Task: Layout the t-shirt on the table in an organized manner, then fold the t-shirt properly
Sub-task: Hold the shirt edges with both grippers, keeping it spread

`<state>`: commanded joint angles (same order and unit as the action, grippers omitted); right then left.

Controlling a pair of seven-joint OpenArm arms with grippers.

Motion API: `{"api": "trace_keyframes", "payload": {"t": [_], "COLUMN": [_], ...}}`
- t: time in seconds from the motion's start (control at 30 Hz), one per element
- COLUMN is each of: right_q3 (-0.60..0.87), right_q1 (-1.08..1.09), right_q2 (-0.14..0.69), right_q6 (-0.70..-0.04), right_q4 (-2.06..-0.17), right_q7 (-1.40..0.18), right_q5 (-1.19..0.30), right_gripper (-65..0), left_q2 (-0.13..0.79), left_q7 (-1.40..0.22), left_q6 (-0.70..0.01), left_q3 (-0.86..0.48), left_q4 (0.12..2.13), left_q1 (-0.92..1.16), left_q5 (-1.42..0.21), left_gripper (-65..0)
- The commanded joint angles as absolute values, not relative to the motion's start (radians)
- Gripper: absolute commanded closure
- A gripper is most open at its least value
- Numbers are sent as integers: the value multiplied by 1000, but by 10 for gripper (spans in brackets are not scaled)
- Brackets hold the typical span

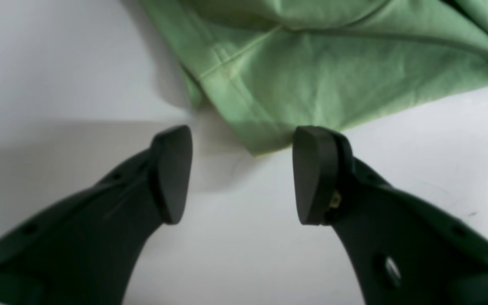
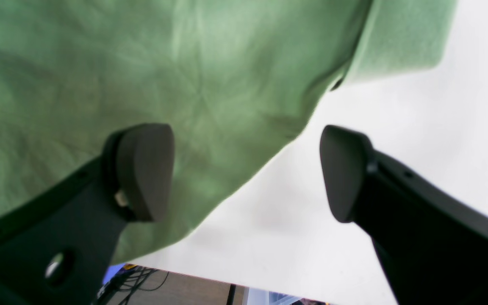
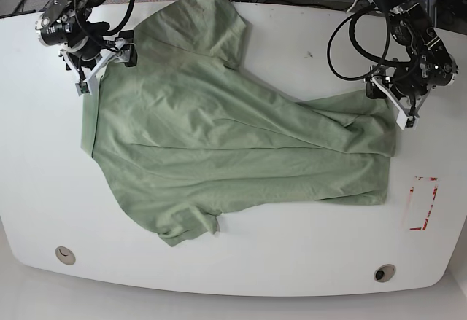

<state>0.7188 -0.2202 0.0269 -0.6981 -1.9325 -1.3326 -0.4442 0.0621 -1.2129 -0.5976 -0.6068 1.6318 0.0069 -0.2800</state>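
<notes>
The pale green t-shirt (image 3: 219,145) lies spread across the white table (image 3: 292,262), sleeves toward the left and hem toward the right, with a wrinkled fold at its upper right. My left gripper (image 3: 400,113) hovers open at that upper-right hem corner. In the left wrist view the t-shirt (image 1: 311,76) has a corner that reaches into the gap of the left gripper (image 1: 244,173). My right gripper (image 3: 86,79) is open at the shirt's upper-left edge. In the right wrist view of the right gripper (image 2: 246,173), one finger is over the t-shirt (image 2: 184,63) and the other over bare table (image 2: 396,110).
A red rectangular marking (image 3: 422,203) sits right of the hem. Two round grommet holes (image 3: 65,255) (image 3: 384,272) lie near the front edge. Cables (image 3: 350,36) loop behind the left arm. In the right wrist view the table edge (image 2: 235,281) is close, with floor cables below.
</notes>
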Motion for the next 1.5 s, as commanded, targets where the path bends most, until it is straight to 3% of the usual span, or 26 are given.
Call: {"api": "trace_keyframes", "payload": {"t": [0.13, 0.37, 0.87, 1.0, 1.13, 1.2, 1.5], "right_q3": [719, 719, 719, 720, 740, 740, 743], "right_q1": [-220, -220, -220, -220, -219, -219, -217], "right_q2": [27, 27, 27, 27, 27, 27, 35], "right_q6": [-698, -698, -698, -698, -698, -698, -698], "right_q4": [-1933, -1933, -1933, -1933, -1933, -1933, -1933], "right_q7": [-1333, -1333, -1333, -1333, -1333, -1333, -1333], "right_q5": [-444, -444, -444, -444, -444, -444, -444], "right_gripper": [-510, -510, -510, -510, -510, -510, -510], "left_q2": [58, 58, 44, 44, 42, 41, 24], "left_q7": [-1213, -1211, -1211, -1211, -1211, -1211, -1213], "left_q6": [-593, -524, -524, -524, -526, -526, -558], "left_q3": [-607, -607, -607, -607, -605, -605, -604], "left_q4": [1632, 1572, 1567, 1563, 1561, 1566, 1643], "left_q1": [5, -13, -27, -28, -30, -35, -36], "left_q5": [-278, -285, -286, -286, -288, -288, -288], "left_gripper": [-358, -358, -347, -264, -114, -72, -42]}}
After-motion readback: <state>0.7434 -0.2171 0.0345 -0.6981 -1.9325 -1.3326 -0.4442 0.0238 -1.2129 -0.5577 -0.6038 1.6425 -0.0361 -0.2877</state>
